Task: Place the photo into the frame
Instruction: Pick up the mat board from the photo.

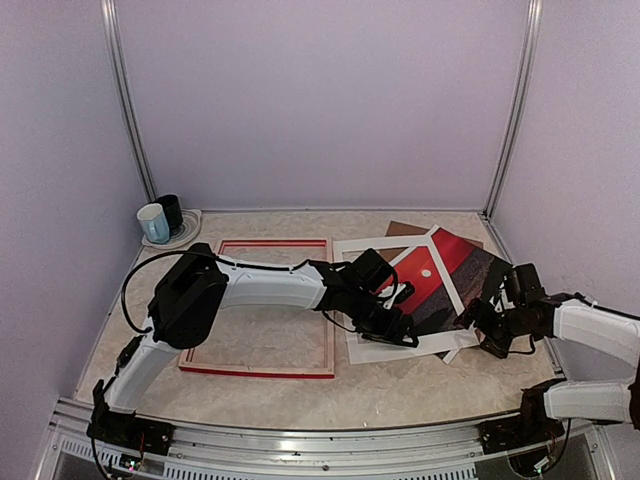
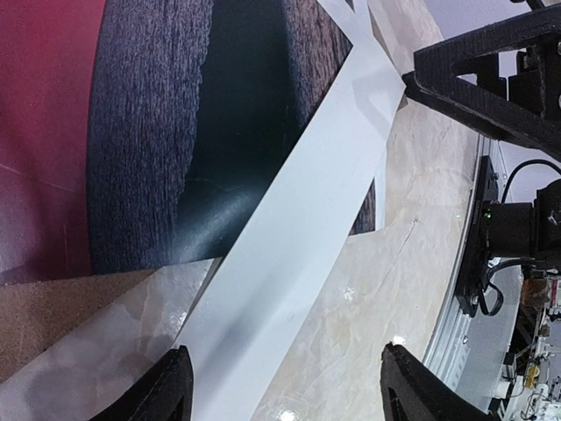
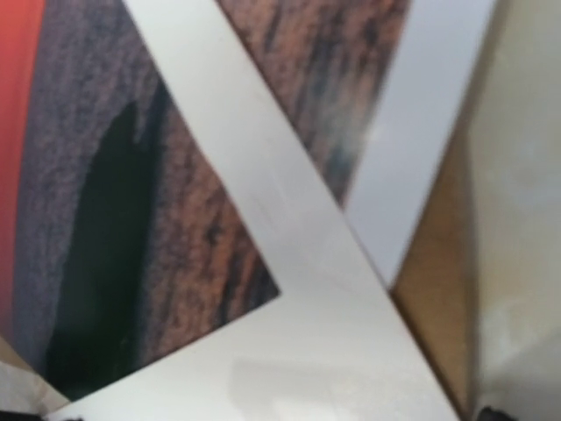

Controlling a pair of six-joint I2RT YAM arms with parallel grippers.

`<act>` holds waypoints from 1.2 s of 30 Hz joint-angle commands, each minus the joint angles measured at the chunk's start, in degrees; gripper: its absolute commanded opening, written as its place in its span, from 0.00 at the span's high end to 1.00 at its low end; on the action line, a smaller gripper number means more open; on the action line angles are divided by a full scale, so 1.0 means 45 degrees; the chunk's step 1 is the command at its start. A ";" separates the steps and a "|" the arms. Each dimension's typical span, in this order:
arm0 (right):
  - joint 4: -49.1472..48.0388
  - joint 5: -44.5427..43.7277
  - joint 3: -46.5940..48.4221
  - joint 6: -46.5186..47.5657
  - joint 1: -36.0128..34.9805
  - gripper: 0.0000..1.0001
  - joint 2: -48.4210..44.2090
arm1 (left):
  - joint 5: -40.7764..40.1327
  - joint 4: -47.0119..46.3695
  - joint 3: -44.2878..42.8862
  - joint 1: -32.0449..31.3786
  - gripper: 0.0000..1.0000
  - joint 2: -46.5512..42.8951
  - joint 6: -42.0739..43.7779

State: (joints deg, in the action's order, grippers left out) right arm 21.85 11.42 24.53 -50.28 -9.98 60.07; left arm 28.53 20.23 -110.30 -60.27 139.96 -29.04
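Observation:
The red frame [image 1: 262,306] lies flat on the table left of centre, its opening empty. The photo [image 1: 447,272], red sky with a white sun over dark ground, lies right of it among white mat strips [image 1: 452,268]. Its dark ground shows in part of the left wrist view [image 2: 166,132] and the right wrist view [image 3: 105,219]. My left gripper [image 1: 398,326] is open just above the photo's near-left edge; its fingertips [image 2: 168,390] straddle a white mat strip [image 2: 289,254]. My right gripper [image 1: 487,328] is at the photo's near-right corner, close over a mat corner [image 3: 333,342]; only dark tips show, far apart.
A brown backing board [image 1: 402,228] sticks out behind the photo and shows in the right wrist view [image 3: 438,289]. A light blue mug [image 1: 153,222] and a dark mug [image 1: 172,212] stand on a plate at the back left. Walls close the table on three sides.

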 commanded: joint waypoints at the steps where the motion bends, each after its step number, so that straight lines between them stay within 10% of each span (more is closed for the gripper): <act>1: 0.0716 -0.0790 -0.0364 -0.0464 0.0097 0.03 -0.0701 | 0.0318 0.0056 -0.0231 -0.0175 0.27 0.0499 -0.0071; 36: -0.2411 -0.0002 -0.1835 -0.0434 0.0108 0.05 -0.3717 | 0.0651 -0.0213 -0.0147 -0.0512 0.28 0.0812 -0.0208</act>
State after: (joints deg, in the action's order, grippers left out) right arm 16.16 8.67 18.76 -52.53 -9.98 43.31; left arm 31.33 18.00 -110.63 -61.82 140.97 -29.65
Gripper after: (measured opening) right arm 0.950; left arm 0.723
